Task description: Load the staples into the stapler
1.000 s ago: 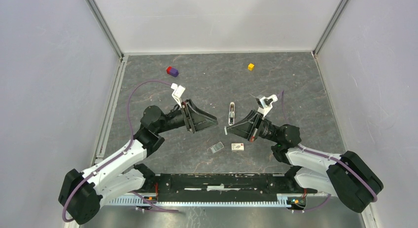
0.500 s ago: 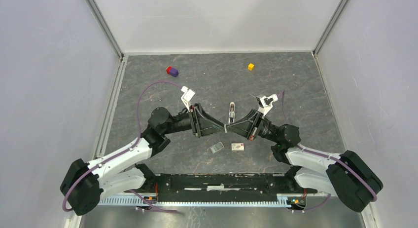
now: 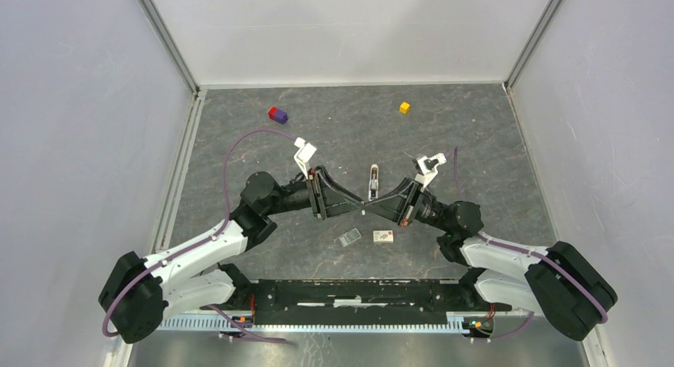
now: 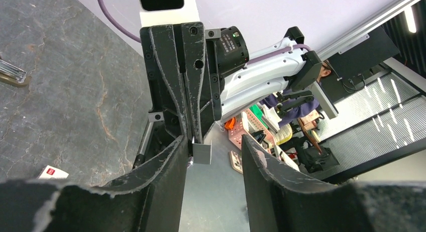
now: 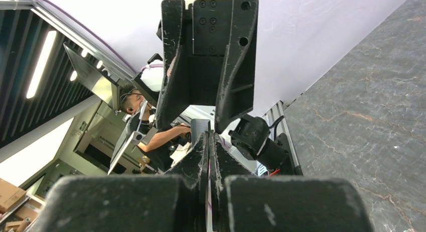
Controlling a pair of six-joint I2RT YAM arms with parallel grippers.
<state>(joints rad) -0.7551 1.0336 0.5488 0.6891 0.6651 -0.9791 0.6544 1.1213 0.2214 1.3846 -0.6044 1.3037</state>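
at centre, one stapler (image 3: 373,183), maybe three cubes (image 3: 277,114)

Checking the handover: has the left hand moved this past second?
Yes. The left hand moved right, closer to the white plastic mini stapler, and now flanks the grey staple strip held by the right hand.

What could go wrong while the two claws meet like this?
The small grey metal strip sticks out only slightly from the shut right claw, so the open left claw may clamp that claw instead or knock it loose. A drop onto the mottled grey table near the tiny white plastic stapler could break it apart.
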